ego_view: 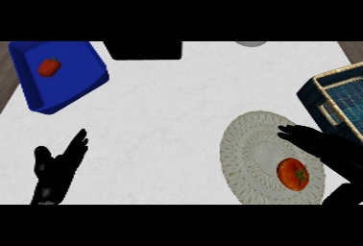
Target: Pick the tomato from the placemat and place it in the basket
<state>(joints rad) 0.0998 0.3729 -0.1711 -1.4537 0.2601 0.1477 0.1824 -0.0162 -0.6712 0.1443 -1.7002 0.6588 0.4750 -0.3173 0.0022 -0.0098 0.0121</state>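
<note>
Tomato (292, 174) resting on round placemat (269, 158), basket (340, 103) just beyond. Right robot hand (315, 141) released, hovering beside; left robot hand (60, 166) released, resting. Probably light, smooth, bruisable; best cupped around sides.

Counter (177, 110): white top with faint grey veining, fills most of the head view. Wood-toned strips show at the far left and upper right edges.

Resting directly on it:
- Blue tray (78, 84), at 10 o'clock, angled.
- Black rectangular object (145, 50), at 12 o'clock, cut by the top edge; identity unclear.
- Small grey round object (251, 43), at 1 o'clock, mostly cut off.
- Dark blue woven basket (340, 103) with pale rim, at 3 o'clock, partly out of view.
- Round pale woven placemat (248, 158), at 5 o'clock, near the basket but apart from it.
</note>
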